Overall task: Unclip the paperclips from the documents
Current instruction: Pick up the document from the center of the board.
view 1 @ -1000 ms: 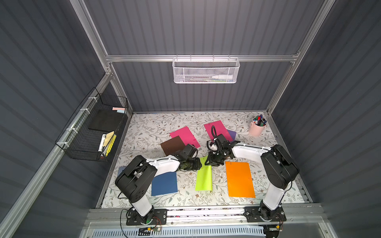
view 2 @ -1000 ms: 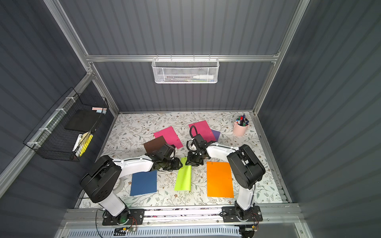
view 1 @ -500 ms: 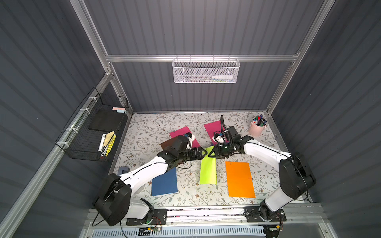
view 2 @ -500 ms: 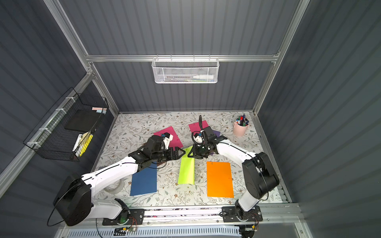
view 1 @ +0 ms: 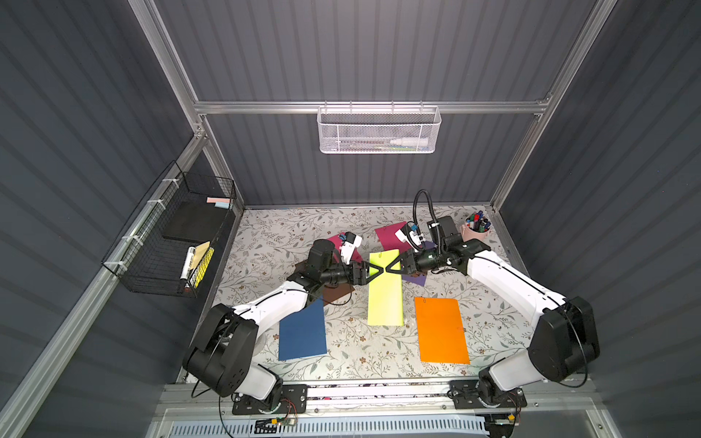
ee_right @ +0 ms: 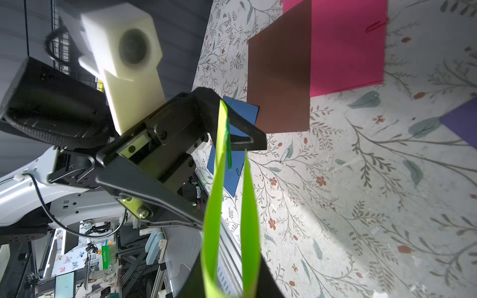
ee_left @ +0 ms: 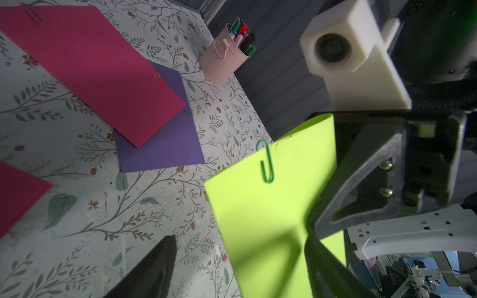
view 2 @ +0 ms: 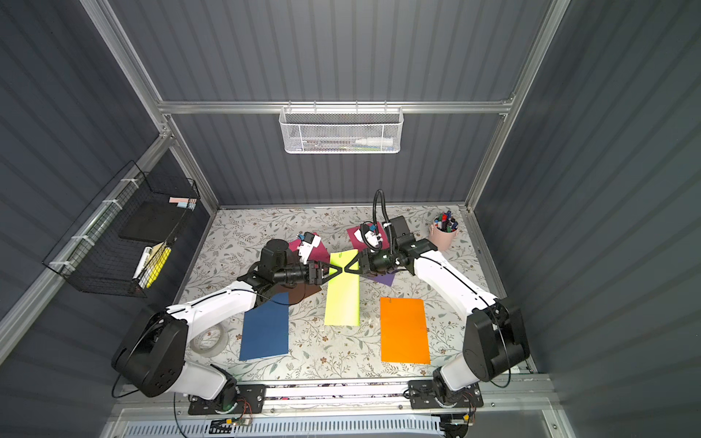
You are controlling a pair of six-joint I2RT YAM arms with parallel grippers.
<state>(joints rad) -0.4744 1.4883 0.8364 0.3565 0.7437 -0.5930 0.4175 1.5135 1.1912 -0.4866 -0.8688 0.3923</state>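
My right gripper is shut on the lime document and holds its far end up off the table; the sheet curls between its fingers. A green paperclip sits on that raised edge. My left gripper is open, tip to tip with the right one, and the sheet's edge stands between its jaws. Flat on the table lie the orange, navy, brown, purple and two pink documents. Small paperclips show on a pink sheet and the orange one.
A pink cup of marker pens stands at the back right. A black wire basket hangs on the left wall, a white mesh basket on the back wall. A tape roll lies by the left arm's base.
Both arms have risen and reached out from low over the sheet's far end. The right gripper has lifted the lime sheet's end. The left gripper's jaws have opened.
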